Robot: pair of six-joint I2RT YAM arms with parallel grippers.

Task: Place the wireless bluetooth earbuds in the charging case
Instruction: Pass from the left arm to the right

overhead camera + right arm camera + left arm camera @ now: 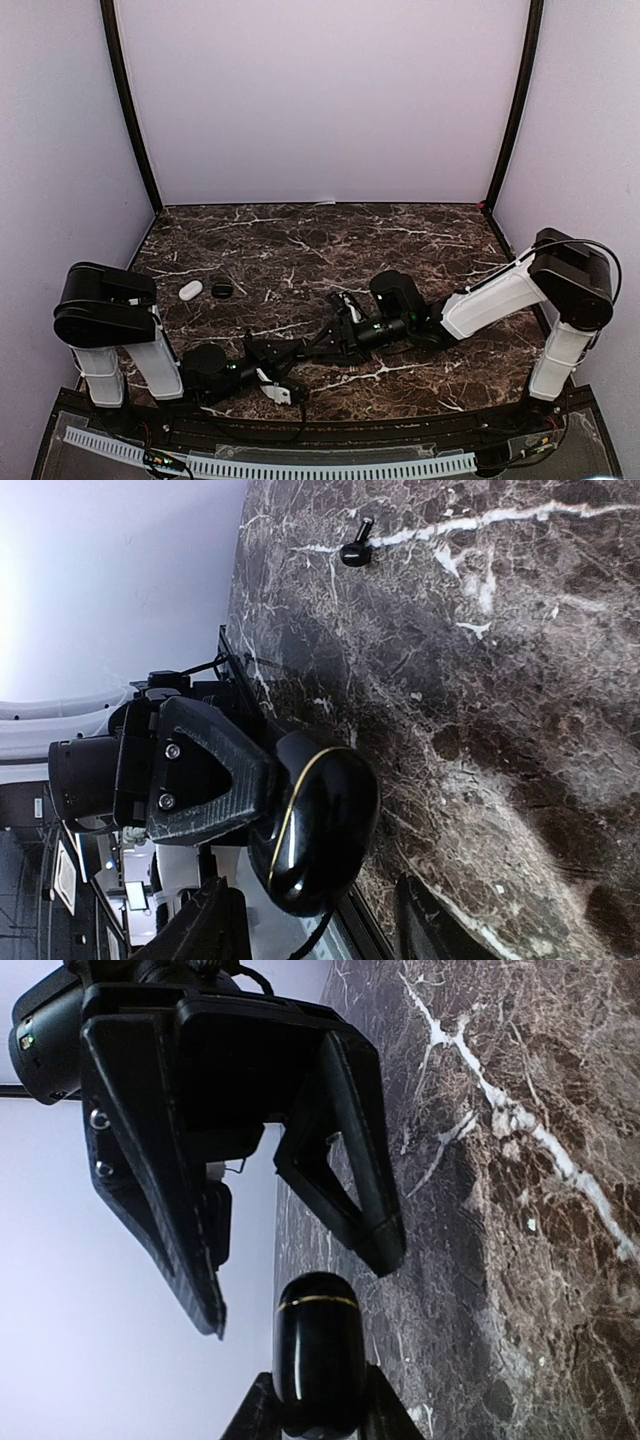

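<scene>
Right wrist shows a glossy black charging case [320, 820], gold-seamed.

Scene has a dark brown marble-patterned tabletop [300, 250] with white veining all over; a glossy black oval charging case [320, 825] with a thin gold seam line; a small black earbud [355, 550]; a glossy white oval case [190, 289]; pale lilac walls [320, 100]; a white arm segment [490, 300] with black joints.
</scene>
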